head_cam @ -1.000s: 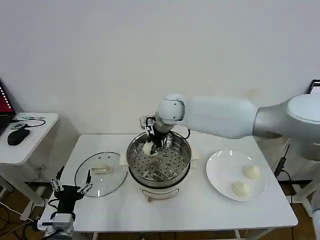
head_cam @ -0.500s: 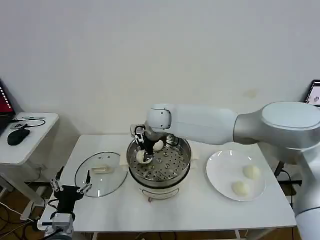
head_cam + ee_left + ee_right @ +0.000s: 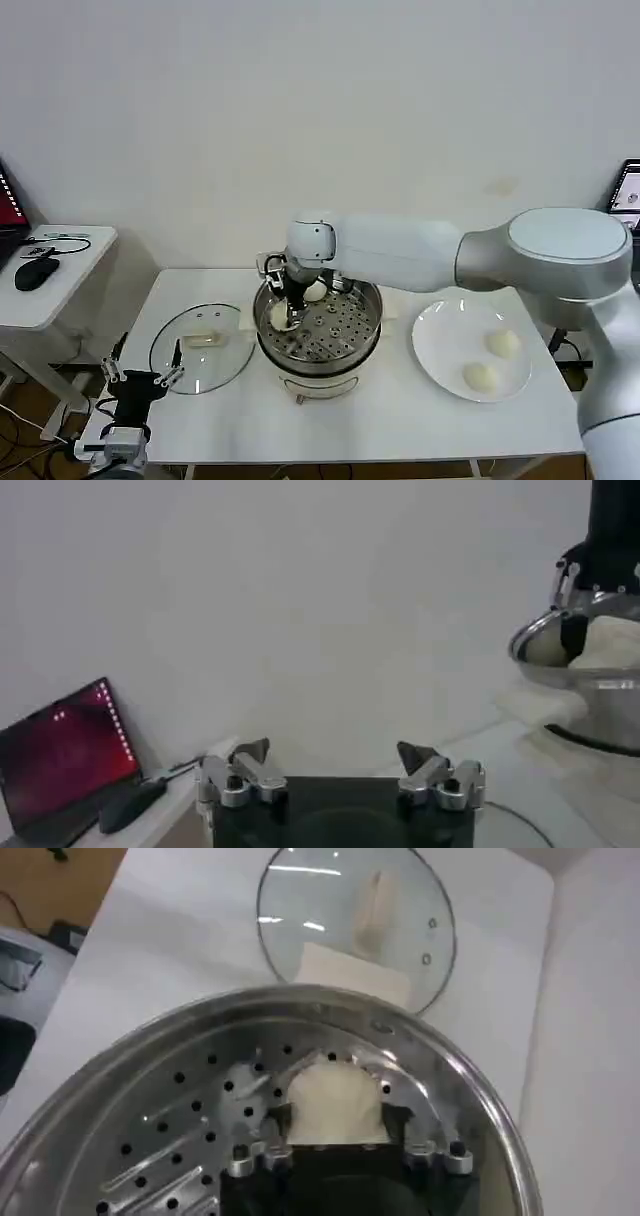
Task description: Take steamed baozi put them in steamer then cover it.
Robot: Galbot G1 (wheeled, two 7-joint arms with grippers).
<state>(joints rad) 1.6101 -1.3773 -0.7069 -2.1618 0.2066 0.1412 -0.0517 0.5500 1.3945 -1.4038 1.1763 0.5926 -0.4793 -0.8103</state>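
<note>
My right gripper [image 3: 288, 311] reaches down into the left side of the steamer [image 3: 322, 362], a shiny steel pot with a perforated tray. It is open around a cream-white baozi [image 3: 279, 317]. The right wrist view has that baozi [image 3: 335, 1100] between the fingers of the right gripper [image 3: 338, 1118], on the tray near the steamer's rim [image 3: 486, 1118]. A second baozi [image 3: 316, 291] lies in the steamer behind it. Two more baozi [image 3: 503, 343] [image 3: 481, 376] rest on the white plate [image 3: 440, 345]. The glass cover [image 3: 200, 348] [image 3: 355, 918] lies flat left of the steamer. My left gripper [image 3: 140, 379] [image 3: 335, 765] is parked open at the table's front left corner.
The white table [image 3: 380, 420] holds the cover, the steamer and the plate in a row. A small side table [image 3: 45, 295] with a mouse stands at the far left, and a laptop [image 3: 60, 755] sits beside it. A wall closes off the back.
My right gripper has carried the baozi leftward and lower inside the steamer, uncovering the second baozi behind it. The left arm has stayed put.
</note>
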